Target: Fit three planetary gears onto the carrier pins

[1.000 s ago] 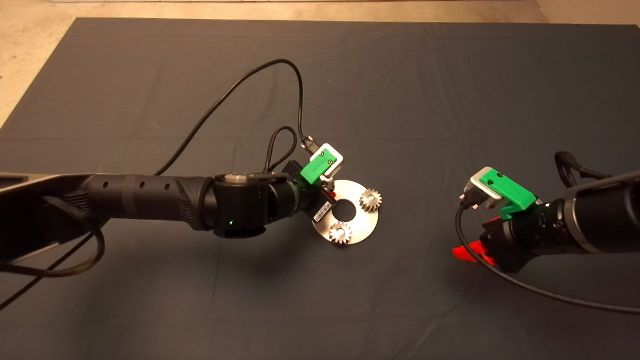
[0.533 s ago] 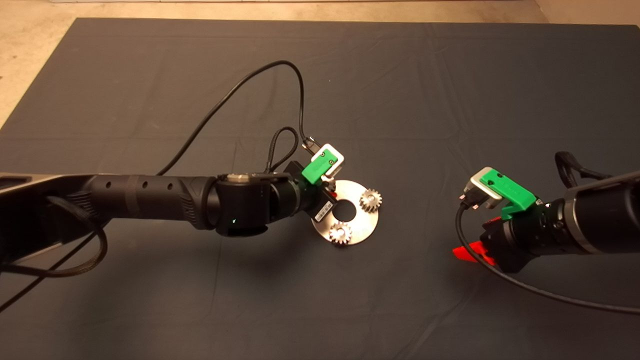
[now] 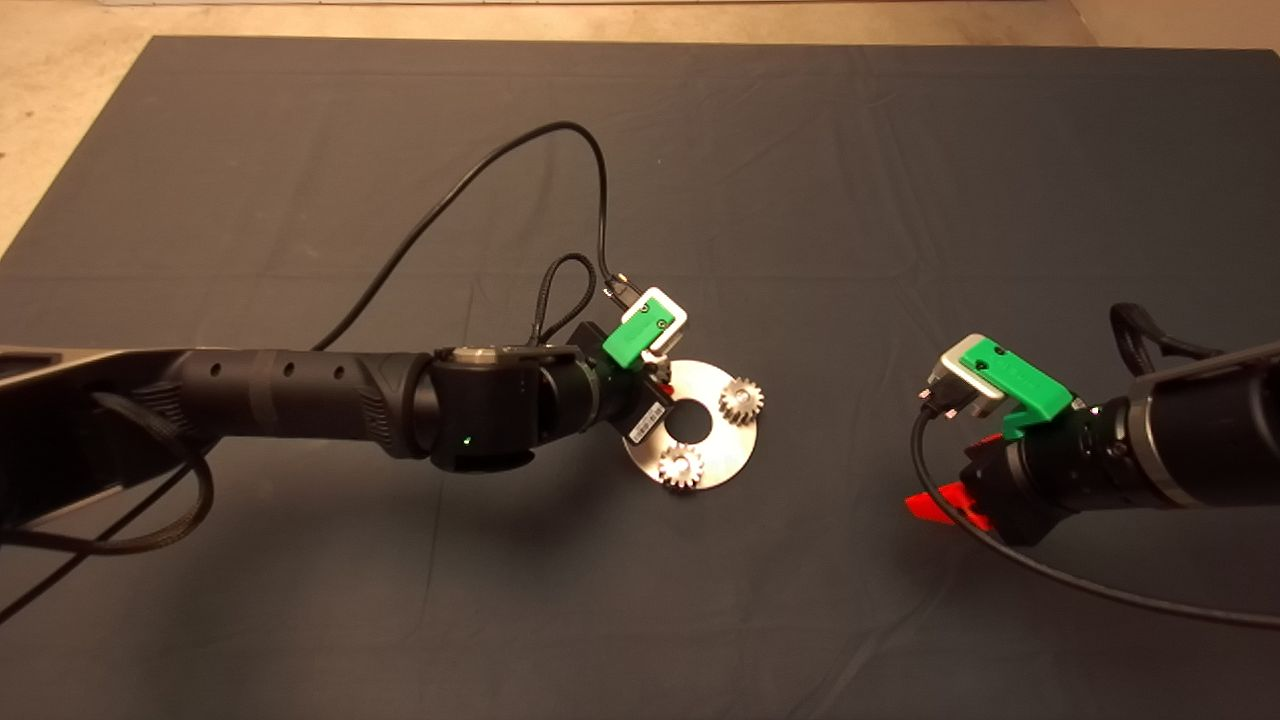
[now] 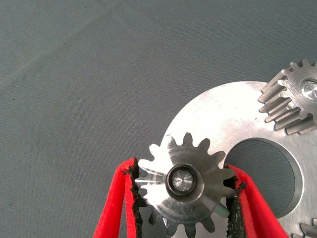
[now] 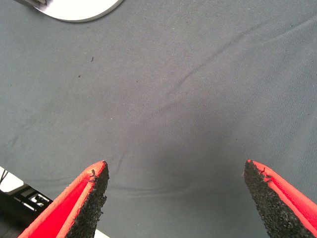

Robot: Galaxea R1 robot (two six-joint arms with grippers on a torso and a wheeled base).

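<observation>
The round shiny disc (image 3: 725,440) lies mid-mat with the carrier pins on it. Two planetary gears sit on pins, one at the disc's right (image 3: 742,400) and one at its near edge (image 3: 682,466). My left gripper (image 3: 658,384) is over the disc's left rim, mostly hidden under its wrist. In the left wrist view it (image 4: 182,171) is shut on a third planetary gear (image 4: 198,204), with a pin's tip (image 4: 182,179) showing in the gear's centre hole above the disc (image 4: 223,119). My right gripper (image 3: 940,505) hovers open over bare mat, right of the disc (image 5: 176,166).
A black cable (image 3: 470,180) loops from the left wrist across the back of the mat. The left arm (image 3: 330,400) stretches over the mat's left half. Beige floor (image 3: 60,90) shows past the mat's far left corner.
</observation>
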